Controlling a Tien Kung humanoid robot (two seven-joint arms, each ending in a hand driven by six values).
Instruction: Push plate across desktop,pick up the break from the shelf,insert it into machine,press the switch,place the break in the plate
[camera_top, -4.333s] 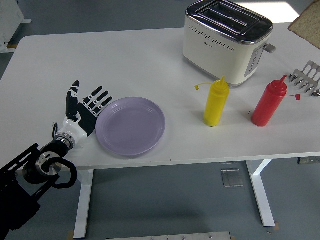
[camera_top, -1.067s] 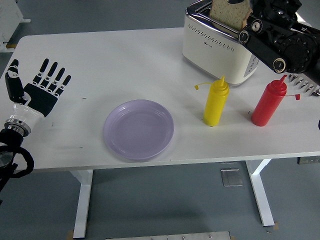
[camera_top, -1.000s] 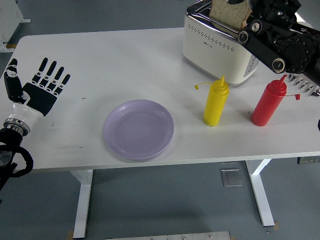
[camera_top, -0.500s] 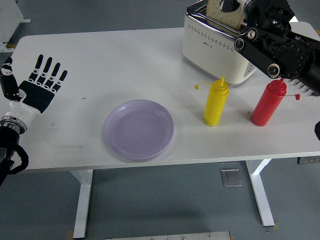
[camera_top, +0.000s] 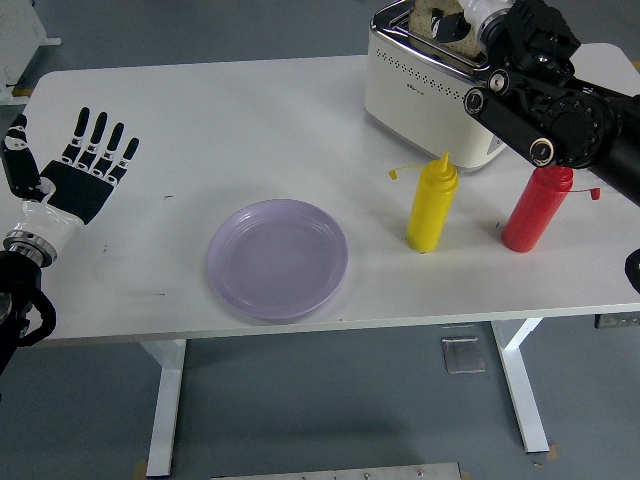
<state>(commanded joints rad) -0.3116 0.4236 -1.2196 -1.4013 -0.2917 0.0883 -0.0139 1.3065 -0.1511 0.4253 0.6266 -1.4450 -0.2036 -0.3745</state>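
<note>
A: Over the far right corner of the table (camera_top: 250, 120): right hand (camera_top: 500, 28) atop the toaster (camera_top: 440, 95), bread (camera_top: 433, 20) sunk only part of the way into a slot, much of the slice still showing. Grasping or just pressing down?

B: Cannot tell. Hand crowds the slice from the right and covers the contact. Judged as insertion still under way, switch press next.

A: Left hand (camera_top: 75, 175)?

B: Parked at the left edge of the table, palm flat, fingers released and spread, nothing held. Well apart from the plate (camera_top: 278, 258), which sits mid-table toward the near edge.

A: Notes for finishing the step well?

B: Keep the slice upright and in line with the slot; push straight down, no sideways lean that could jam crust against the slot wall. Let go fully before lifting off, or risk dragging the slice back out. Then go for the lever at the toaster's right end, hidden behind the forearm just now.

A: Hazards?

B: Forearm passing right over the red bottle (camera_top: 535, 212), yellow bottle (camera_top: 432, 205) just in front of the toaster. Better to lift clear first, then swing.
</note>
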